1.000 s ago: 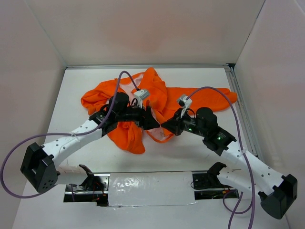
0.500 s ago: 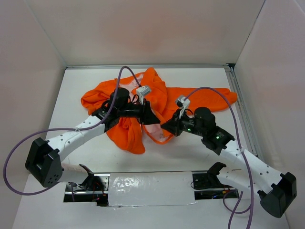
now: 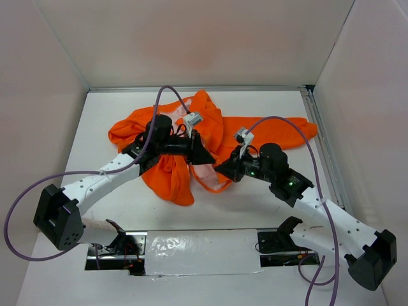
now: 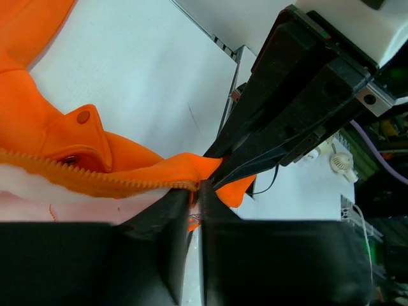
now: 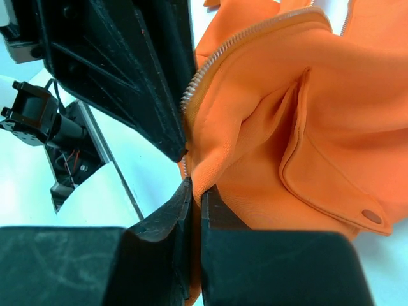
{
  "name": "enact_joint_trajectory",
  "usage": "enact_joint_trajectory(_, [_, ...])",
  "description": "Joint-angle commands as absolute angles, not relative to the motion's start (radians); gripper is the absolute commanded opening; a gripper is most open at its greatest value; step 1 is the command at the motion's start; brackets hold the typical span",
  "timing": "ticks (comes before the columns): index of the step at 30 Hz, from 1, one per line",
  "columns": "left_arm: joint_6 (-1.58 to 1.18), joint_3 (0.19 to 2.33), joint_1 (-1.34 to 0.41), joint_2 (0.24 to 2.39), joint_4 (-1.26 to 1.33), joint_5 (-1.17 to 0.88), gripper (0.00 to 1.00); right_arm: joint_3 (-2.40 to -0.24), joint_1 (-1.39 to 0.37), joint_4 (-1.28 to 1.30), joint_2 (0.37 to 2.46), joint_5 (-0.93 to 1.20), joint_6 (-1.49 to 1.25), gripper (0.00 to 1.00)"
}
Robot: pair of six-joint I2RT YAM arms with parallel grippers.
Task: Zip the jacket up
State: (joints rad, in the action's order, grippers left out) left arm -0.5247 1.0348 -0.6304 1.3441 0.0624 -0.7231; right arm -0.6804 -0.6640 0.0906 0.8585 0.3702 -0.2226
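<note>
The orange jacket [image 3: 210,121] lies crumpled in the middle of the white table, its pale lining [image 3: 205,173] showing at the open front. My left gripper [image 3: 205,156] and right gripper [image 3: 218,169] meet tip to tip at the front's lower end. In the left wrist view the left gripper [image 4: 196,194] is shut on the end of the zipper teeth [image 4: 95,183], beside a snap pocket flap [image 4: 81,131]. The right gripper [image 5: 196,191] is shut on the same front edge, below its zipper teeth [image 5: 242,43]. The slider is not visible.
White enclosure walls stand on three sides. A metal rail [image 3: 322,140] runs along the table's right edge. A taped strip [image 3: 197,245] and the arm bases sit at the near edge. Purple cables [image 3: 280,120] arch above both arms.
The left gripper has closed from wide open onto the zipper end and shifted slightly away from the bases. The right gripper has barely moved and still holds its edge.
</note>
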Motion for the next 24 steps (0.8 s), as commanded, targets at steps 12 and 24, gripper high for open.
enact_joint_trajectory(12, [-0.494,1.201,-0.647,1.397,-0.044,-0.51,0.0,-0.799,-0.706,0.342,0.786,0.102,-0.397,0.69])
enact_joint_trajectory(24, [-0.532,1.302,-0.657,1.48,-0.163,-0.376,0.0,-0.917,-0.906,0.482,0.742,-0.08,-0.543,0.73])
